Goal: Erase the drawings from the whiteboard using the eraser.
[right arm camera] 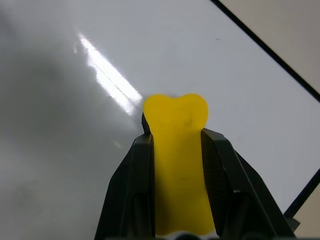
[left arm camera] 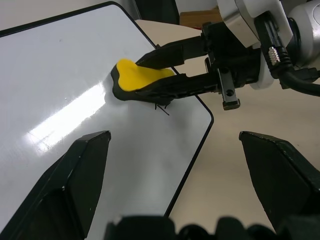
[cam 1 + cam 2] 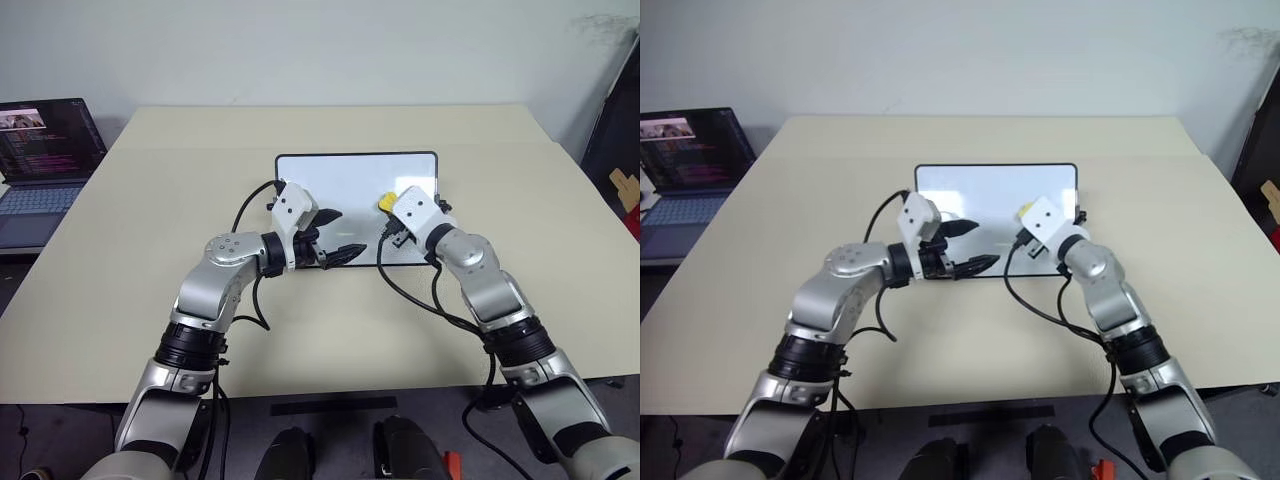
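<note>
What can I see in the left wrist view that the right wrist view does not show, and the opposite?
Left wrist view: a thin dark mark under the eraser, the open left tool.
Right wrist view: the eraser's yellow top seen from behind, between the two fingers.
Both: the right tool shut on the eraser, over the whiteboard.

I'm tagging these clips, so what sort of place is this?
Likely an office or lab: a plain beige table against a bare wall, an open laptop at its side, and a small whiteboard on it.
</note>
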Controlling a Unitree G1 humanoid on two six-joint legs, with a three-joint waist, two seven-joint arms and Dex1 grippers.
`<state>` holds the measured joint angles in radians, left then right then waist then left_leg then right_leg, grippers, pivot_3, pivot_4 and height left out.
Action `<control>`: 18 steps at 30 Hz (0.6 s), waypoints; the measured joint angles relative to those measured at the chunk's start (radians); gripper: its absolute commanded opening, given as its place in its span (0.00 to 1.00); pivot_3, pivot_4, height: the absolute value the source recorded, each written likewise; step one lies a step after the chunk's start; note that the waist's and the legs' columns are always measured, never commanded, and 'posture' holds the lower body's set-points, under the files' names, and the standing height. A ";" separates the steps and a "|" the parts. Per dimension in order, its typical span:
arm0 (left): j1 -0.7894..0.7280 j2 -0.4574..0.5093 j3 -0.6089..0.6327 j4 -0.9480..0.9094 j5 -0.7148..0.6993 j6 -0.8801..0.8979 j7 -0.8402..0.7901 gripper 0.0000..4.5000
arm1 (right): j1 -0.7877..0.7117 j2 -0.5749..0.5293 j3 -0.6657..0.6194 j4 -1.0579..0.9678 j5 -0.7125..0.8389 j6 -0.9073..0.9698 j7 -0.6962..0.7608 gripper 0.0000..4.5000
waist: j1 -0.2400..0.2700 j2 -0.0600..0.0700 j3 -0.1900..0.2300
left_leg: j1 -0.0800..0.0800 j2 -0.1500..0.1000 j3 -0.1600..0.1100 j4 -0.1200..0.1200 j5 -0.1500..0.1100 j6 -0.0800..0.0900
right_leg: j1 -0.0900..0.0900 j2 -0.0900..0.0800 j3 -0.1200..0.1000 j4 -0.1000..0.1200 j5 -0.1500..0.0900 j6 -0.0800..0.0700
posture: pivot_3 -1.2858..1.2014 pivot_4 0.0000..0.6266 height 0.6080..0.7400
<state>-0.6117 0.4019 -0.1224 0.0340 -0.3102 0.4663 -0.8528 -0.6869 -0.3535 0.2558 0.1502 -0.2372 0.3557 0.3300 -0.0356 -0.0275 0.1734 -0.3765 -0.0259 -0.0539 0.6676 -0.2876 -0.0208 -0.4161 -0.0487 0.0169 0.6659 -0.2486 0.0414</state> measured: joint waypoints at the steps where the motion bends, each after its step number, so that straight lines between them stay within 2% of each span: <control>1: 0.003 0.000 0.000 -0.002 0.000 0.000 0.000 1.00 | -0.007 -0.003 -0.005 0.009 -0.003 -0.002 -0.008 0.22 | 0.002 0.000 0.000 | 0.000 0.000 0.000 0.000 0.000 0.000 | 0.000 0.000 0.000 0.000 0.000 0.000 | 0.52 0.24 1.00; 12: 0.013 -0.001 0.002 -0.020 0.000 0.001 0.009 1.00 | 0.039 -0.057 -0.037 -0.031 -0.016 -0.001 0.025 0.22 | 0.008 0.000 0.000 | 0.001 -0.001 -0.002 0.000 0.000 0.000 | 0.003 -0.001 -0.001 -0.002 0.000 0.001 | 0.52 0.24 1.00; 18: 0.013 -0.001 0.002 -0.021 0.000 0.001 0.009 1.00 | 0.105 -0.053 -0.042 -0.083 -0.010 0.030 0.044 0.22 | 0.006 0.000 0.000 | 0.010 -0.001 -0.001 -0.002 0.000 0.001 | 0.012 0.000 -0.001 -0.003 0.000 0.001 | 0.52 0.24 1.00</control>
<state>-0.5989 0.4004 -0.1208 0.0135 -0.3107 0.4671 -0.8438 -0.5817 -0.4063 0.2135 0.0669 -0.2467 0.3852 0.3744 -0.0292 -0.0277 0.1733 -0.3661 -0.0269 -0.0554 0.6655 -0.2878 -0.0202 -0.4041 -0.0491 0.0162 0.6626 -0.2487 0.0424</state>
